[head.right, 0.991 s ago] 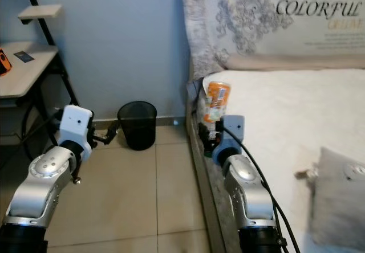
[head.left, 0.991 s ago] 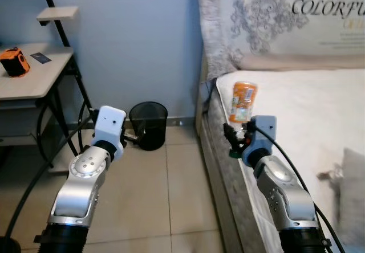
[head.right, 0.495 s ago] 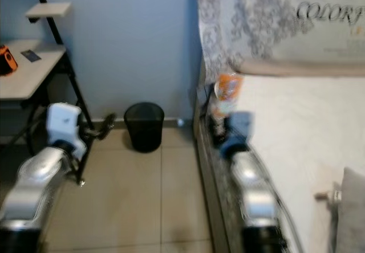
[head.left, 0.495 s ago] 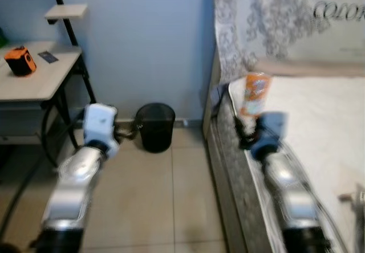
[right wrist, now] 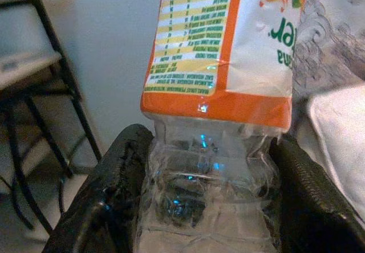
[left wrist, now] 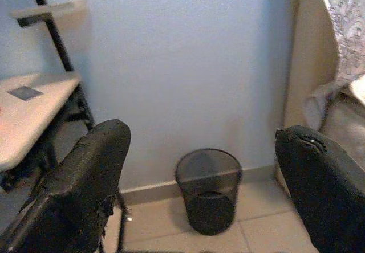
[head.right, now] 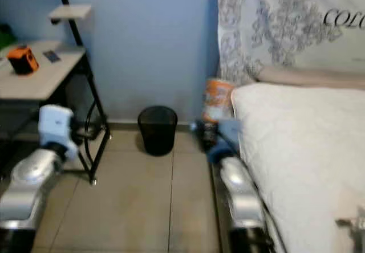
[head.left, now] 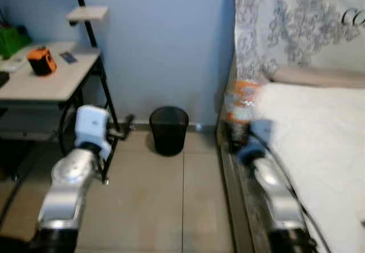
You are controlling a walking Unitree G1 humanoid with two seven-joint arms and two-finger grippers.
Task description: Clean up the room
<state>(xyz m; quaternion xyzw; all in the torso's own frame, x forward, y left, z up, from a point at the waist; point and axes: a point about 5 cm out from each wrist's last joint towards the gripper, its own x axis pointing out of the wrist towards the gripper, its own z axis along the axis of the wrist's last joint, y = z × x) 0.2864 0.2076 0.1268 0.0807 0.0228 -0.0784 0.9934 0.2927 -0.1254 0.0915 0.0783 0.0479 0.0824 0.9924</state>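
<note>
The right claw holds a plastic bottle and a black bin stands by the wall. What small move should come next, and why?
Probably step toward the black bin. The right claw is shut on the plastic bottle beside the bed, not over the bin, which stands ahead on the floor; the left claw is open, holding nothing.

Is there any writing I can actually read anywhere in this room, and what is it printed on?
"COL": start of a word on the patterned fabric hanging above the bed, cut off at the picture's edge.
Orange bottle label: green letters seen upside down, cropped, not readable as a word.
Table on the yellow panel of the same label: print too small to read.
Orange object and dark card on the desk: no legible text.
</note>
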